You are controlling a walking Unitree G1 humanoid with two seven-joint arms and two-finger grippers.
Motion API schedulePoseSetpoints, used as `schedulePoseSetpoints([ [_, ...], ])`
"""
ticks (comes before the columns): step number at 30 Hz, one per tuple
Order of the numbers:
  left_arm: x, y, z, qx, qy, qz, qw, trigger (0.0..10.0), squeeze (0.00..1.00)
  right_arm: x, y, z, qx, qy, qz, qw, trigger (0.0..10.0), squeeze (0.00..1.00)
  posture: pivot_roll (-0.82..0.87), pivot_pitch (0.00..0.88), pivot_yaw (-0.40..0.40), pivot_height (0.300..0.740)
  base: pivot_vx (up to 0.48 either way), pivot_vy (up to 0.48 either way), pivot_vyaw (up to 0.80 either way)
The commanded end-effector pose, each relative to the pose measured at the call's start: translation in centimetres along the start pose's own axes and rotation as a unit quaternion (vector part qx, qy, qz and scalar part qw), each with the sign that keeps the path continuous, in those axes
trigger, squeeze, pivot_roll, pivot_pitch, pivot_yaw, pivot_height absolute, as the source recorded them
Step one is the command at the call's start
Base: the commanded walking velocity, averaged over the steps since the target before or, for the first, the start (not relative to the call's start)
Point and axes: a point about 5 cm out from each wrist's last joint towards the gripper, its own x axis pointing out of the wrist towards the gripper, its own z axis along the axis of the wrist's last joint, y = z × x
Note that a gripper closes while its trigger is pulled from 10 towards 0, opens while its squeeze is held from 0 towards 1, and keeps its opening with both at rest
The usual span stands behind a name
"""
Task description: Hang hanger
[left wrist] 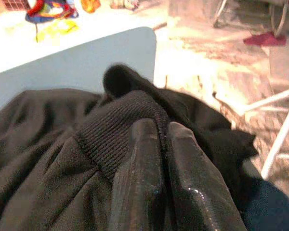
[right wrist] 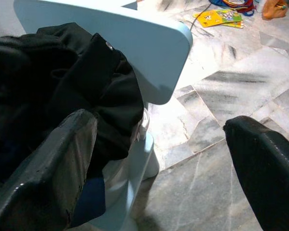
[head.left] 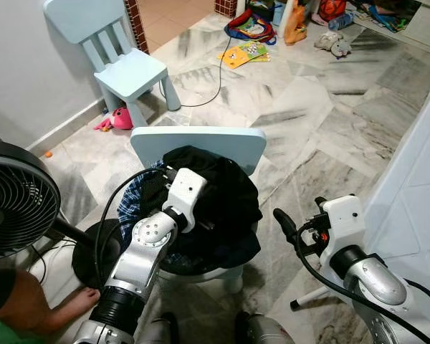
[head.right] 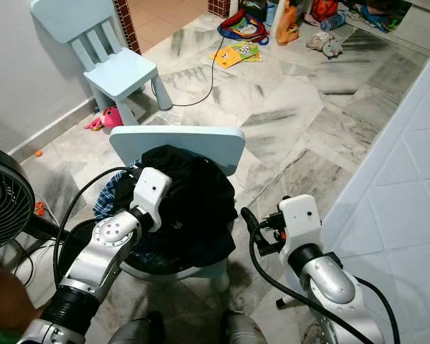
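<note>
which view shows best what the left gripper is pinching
The left wrist view: the left gripper is shut on the ribbed cuff of the black garment. In the eye views the wrist hides the fingertips.

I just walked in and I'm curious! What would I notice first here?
A heap of black clothes fills the near blue chair, and the left end effector is pinched shut on a ribbed cuff. The right end effector waits open beside it, and toys litter the marble floor behind.
</note>
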Motion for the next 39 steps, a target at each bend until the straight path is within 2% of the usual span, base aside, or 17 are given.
schedulePoseSetpoints([
  [1, -0.9, -0.3, -1.1, 0.018, 0.037, -0.010, 0.999, 10.0, 1.00, -0.3, -0.2, -0.7, 0.003, 0.014, -0.007, 1.000, 10.0, 0.00, -0.14, 0.255, 0.024, 0.740, 0.000, 0.000, 0.00],
  [4, -1.2, -0.3, -1.3, 0.024, 0.049, -0.013, 0.998, 10.0, 1.00, -0.3, -0.1, -0.7, 0.003, 0.014, -0.007, 1.000, 10.0, 0.00, -0.14, 0.255, 0.024, 0.740, 0.000, 0.000, 0.00],
  [6, -2.4, 0.1, -2.2, 0.066, 0.079, -0.009, 0.995, 10.0, 1.00, -0.2, 0.0, -0.9, 0.005, 0.016, -0.005, 1.000, 10.0, 0.00, -0.13, 0.253, 0.024, 0.740, 0.000, 0.000, 0.00],
  [9, -3.2, 0.2, -2.7, 0.090, 0.102, -0.017, 0.991, 10.0, 1.00, -0.1, 0.2, -0.9, 0.007, 0.015, -0.003, 1.000, 10.0, 0.00, -0.13, 0.251, 0.023, 0.740, 0.000, 0.000, 0.00],
  [10, -3.7, 0.4, -3.1, 0.112, 0.116, -0.025, 0.987, 10.0, 1.00, 0.0, 0.2, -0.9, 0.007, 0.015, -0.002, 1.000, 10.0, 0.00, -0.13, 0.251, 0.023, 0.740, 0.000, 0.000, 0.00],
  [16, -4.3, 0.5, -3.4, 0.144, 0.142, -0.041, 0.978, 10.0, 1.00, 0.1, 0.2, -0.9, 0.007, 0.014, -0.002, 1.000, 10.0, 0.00, -0.13, 0.247, 0.021, 0.740, 0.000, 0.000, 0.00],
  [18, -4.4, 0.5, -3.5, 0.174, 0.148, -0.045, 0.973, 10.0, 1.00, 0.1, 0.1, -1.0, 0.007, 0.014, -0.003, 1.000, 10.0, 0.00, -0.13, 0.245, 0.021, 0.740, 0.000, 0.000, 0.00],
  [22, -4.1, 0.8, -3.7, 0.191, 0.147, -0.038, 0.970, 10.0, 1.00, 0.1, 0.2, -1.0, 0.008, 0.013, -0.003, 1.000, 10.0, 0.00, -0.13, 0.244, 0.021, 0.740, 0.000, 0.000, 0.00],
  [23, -3.8, 0.9, -3.6, 0.208, 0.143, -0.035, 0.967, 10.0, 1.00, 0.1, 0.2, -1.0, 0.008, 0.013, -0.003, 1.000, 10.0, 0.00, -0.13, 0.242, 0.022, 0.740, 0.000, 0.000, 0.00],
  [27, -3.0, 1.0, -2.6, 0.231, 0.128, -0.030, 0.964, 10.0, 1.00, 0.1, 0.2, -1.0, 0.008, 0.012, -0.003, 1.000, 10.0, 0.00, -0.13, 0.242, 0.025, 0.740, 0.000, 0.000, 0.00],
  [35, -2.0, 0.1, -1.6, 0.248, 0.105, -0.033, 0.963, 10.0, 1.00, 0.2, 0.4, -1.1, 0.010, 0.012, -0.003, 1.000, 10.0, 0.00, -0.13, 0.243, 0.031, 0.740, 0.000, 0.000, 0.00],
  [39, -1.7, -0.6, -1.2, 0.239, 0.095, -0.039, 0.966, 10.0, 1.00, 0.1, 0.4, -1.2, 0.010, 0.013, -0.003, 1.000, 10.0, 0.00, -0.12, 0.243, 0.032, 0.740, 0.000, 0.000, 0.00],
])
